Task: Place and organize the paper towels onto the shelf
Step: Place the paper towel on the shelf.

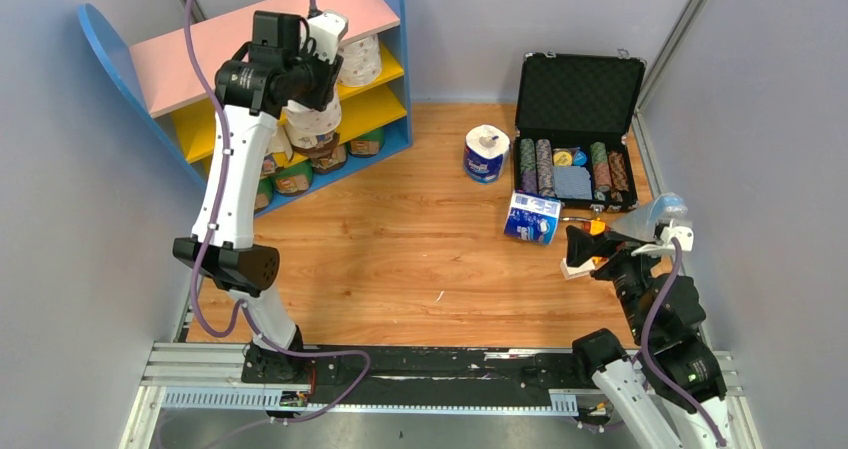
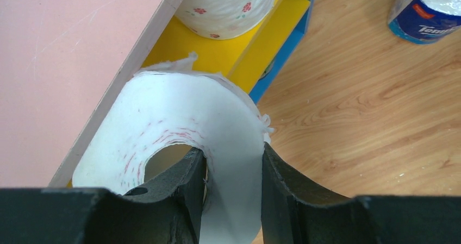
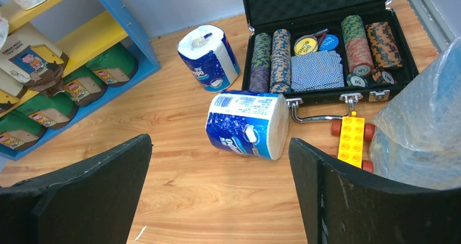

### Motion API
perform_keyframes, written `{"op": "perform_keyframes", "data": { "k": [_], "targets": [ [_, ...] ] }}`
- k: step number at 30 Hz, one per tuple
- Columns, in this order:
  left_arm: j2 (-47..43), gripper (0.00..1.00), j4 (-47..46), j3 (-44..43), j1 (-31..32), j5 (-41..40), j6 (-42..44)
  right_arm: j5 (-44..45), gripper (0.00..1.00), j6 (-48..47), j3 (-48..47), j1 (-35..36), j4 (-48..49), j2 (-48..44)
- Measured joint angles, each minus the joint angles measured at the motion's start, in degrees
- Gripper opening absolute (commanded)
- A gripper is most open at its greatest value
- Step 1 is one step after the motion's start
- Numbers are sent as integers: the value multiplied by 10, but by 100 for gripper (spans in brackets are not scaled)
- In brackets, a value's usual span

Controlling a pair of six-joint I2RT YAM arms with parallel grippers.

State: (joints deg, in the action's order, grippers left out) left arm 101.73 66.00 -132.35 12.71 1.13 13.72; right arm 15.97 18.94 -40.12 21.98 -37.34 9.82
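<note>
Holding a bare white roll [image 2: 179, 141] by its wall, the left gripper [image 2: 231, 187] has one finger inside the hollow core and the other outside, pinching the paper between them. From the wrist view the roll hangs just off the front edge of the pink top board [image 2: 70, 64] of the shelf [image 1: 395, 59], with the yellow board [image 2: 217, 54] beyond and below it, where a flowered roll [image 2: 228, 5] already stands. So the open slot lies ahead of the gripper and slightly down; the roll's core points roughly back along the fingers toward the camera, and I judge it must travel forward under the pink board to land beside its neighbour.

Over on the right, the right gripper [image 3: 220, 184] stands wide open and empty above the desk [image 1: 400, 259]. A blue-printed roll [image 3: 247, 125] lies on its side just ahead of it, long axis running across between the fingers, clearly nearer this arm. Another blue roll [image 3: 209, 56] stands upright farther off, beside the black case [image 3: 326, 43].
</note>
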Motion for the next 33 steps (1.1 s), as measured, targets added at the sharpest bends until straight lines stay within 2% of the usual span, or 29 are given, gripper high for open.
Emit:
{"op": "perform_keyframes", "data": {
  "k": [17, 27, 33],
  "targets": [
    [43, 29, 47, -78, -49, 110, -6, 0, 100, 0, 0, 0, 1, 20],
    [45, 29, 45, -81, -79, 184, -25, 0, 100, 0, 0, 0, 1, 21],
    [43, 29, 36, -77, -84, 202, -51, 0, 100, 0, 0, 0, 1, 21]
  ]
}}
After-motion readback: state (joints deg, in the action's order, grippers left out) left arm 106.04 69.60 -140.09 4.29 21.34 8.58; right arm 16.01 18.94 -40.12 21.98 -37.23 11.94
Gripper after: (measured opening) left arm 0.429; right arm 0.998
